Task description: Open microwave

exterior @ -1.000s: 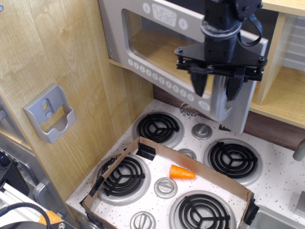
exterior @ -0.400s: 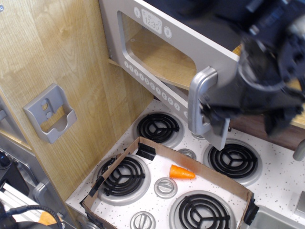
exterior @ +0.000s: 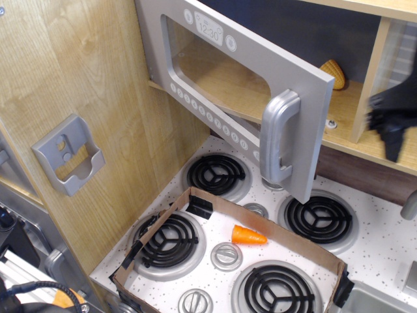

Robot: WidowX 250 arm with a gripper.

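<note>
Microwave (exterior: 241,85) hangs at the top centre of the view, above the back of the stove surface (exterior: 384,241), and its grey door stands swung outward toward the camera, hinged on the left against the wooden side panel (exterior: 78,72). Nearest the camera, a low cardboard frame (exterior: 260,225) lies across the speckled surface, fencing in the front burners; an orange carrot piece (exterior: 249,236) rests inside it, between the coil burners (exterior: 166,240) and beside a round silver knob (exterior: 227,255). On the wooden panel to the left sits a small grey holder (exterior: 68,155). The door's long axis runs from upper left down to lower right, its free edge hanging over the rear burners. It has a clear window, a row of round buttons along its lower edge, a clock display reading 12:30 at the top and a silver vertical bar handle (exterior: 279,138) near the free edge. Behind the door, the wooden cavity floor is exposed, with a yellow ridged object (exterior: 333,73) resting on it farther back. The pincer (exterior: 394,120) is well to the right of the door, apart from the handle, mostly cut off by the right edge and blurred; its fingers are spread.
</note>
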